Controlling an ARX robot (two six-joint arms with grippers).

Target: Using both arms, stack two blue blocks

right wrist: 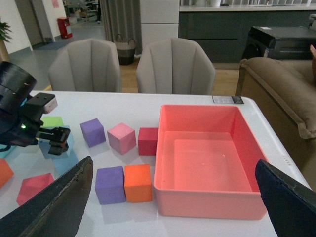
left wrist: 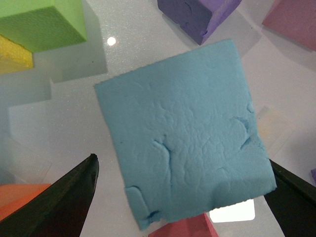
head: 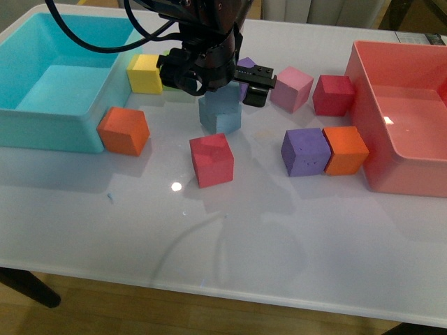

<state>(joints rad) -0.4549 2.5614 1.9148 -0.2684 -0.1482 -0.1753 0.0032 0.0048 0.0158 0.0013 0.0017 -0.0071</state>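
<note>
Pitted sky-blue block (left wrist: 185,136) sits between open left end effector (left wrist: 180,197) fingers; front view hides its top. Right end effector (right wrist: 173,197) open.

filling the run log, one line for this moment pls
left fingers open over stacked sky-blue foam cubes | right fingers open, raised, empty | white table

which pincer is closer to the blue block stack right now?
Left. The left pincer sits directly over the blue blocks, fingers open on either side of the top one. The right pincer is open, raised well off, looking across the table at the red bin.
</note>
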